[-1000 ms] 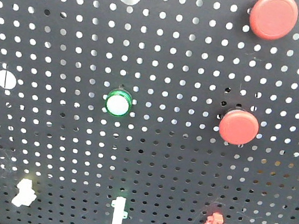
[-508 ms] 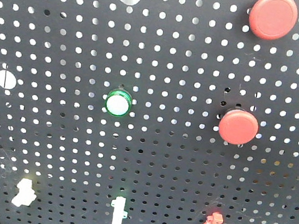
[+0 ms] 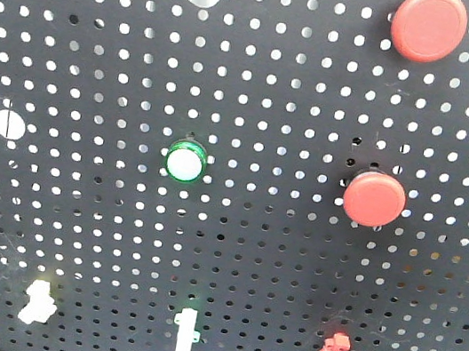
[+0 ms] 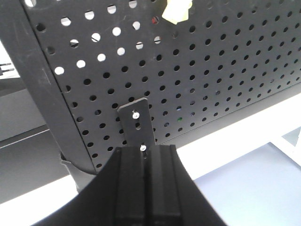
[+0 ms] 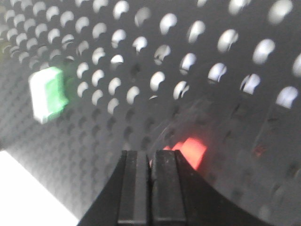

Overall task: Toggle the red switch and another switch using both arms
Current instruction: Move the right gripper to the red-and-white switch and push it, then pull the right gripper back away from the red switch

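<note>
Low on the black pegboard (image 3: 247, 259), another switch (image 3: 38, 302), pale and chunky, sits below and left of the green-ringed lamp (image 3: 185, 162). The left tool (image 4: 146, 153), fingers pressed together on nothing, points up from farther below. Below and right of the lamp is the red switch (image 3: 334, 346). The right tool (image 5: 150, 160), likewise closed and empty, has its tip just beside it; contact cannot be told.

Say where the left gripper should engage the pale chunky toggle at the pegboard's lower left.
The pale toggle by its jutting lever tip, pushed from below, probably: it looks too small to pinch, and the shut left gripper sits beneath it.
</note>
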Motion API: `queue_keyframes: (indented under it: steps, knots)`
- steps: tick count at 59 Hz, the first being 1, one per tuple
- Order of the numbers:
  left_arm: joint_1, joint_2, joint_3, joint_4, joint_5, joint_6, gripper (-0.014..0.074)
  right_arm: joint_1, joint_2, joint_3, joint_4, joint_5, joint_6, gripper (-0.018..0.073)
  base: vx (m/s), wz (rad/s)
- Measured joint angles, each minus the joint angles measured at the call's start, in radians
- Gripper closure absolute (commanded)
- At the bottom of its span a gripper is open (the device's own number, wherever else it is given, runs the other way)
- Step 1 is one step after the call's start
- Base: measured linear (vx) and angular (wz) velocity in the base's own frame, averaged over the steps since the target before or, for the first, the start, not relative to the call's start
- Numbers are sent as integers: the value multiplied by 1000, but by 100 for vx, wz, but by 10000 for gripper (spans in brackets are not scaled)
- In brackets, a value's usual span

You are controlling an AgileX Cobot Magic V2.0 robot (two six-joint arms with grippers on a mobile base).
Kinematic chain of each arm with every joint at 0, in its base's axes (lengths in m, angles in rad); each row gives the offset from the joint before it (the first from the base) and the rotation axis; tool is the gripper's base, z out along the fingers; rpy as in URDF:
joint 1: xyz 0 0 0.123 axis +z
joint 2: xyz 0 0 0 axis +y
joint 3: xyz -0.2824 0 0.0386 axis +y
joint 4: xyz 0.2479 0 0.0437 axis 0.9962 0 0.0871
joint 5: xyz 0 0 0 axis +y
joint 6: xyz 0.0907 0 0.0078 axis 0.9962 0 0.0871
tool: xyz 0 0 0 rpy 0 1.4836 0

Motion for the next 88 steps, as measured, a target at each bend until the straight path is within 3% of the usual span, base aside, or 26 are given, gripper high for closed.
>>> queue_keyframes:
  steps: [13, 32, 48, 70, 88]
  knots:
    - [0, 0, 0, 0, -13, 0, 594, 0, 23, -34, 20, -1, 13, 565, 0, 0]
    - [0, 0, 0, 1, -23, 0, 594, 0, 191, -34, 49, 216, 24, 565, 0, 0]
    - [0, 0, 0, 1, -24, 0, 594, 0, 215, -34, 72, 224, 27, 565, 0, 0]
    - [0, 0, 0, 1, -24, 0, 594, 0, -66, 11, 108, 221, 31, 565, 0, 0]
    - [0, 0, 0, 0, -24, -1, 594, 0, -337, 221, 118, 45, 4, 565, 0, 0]
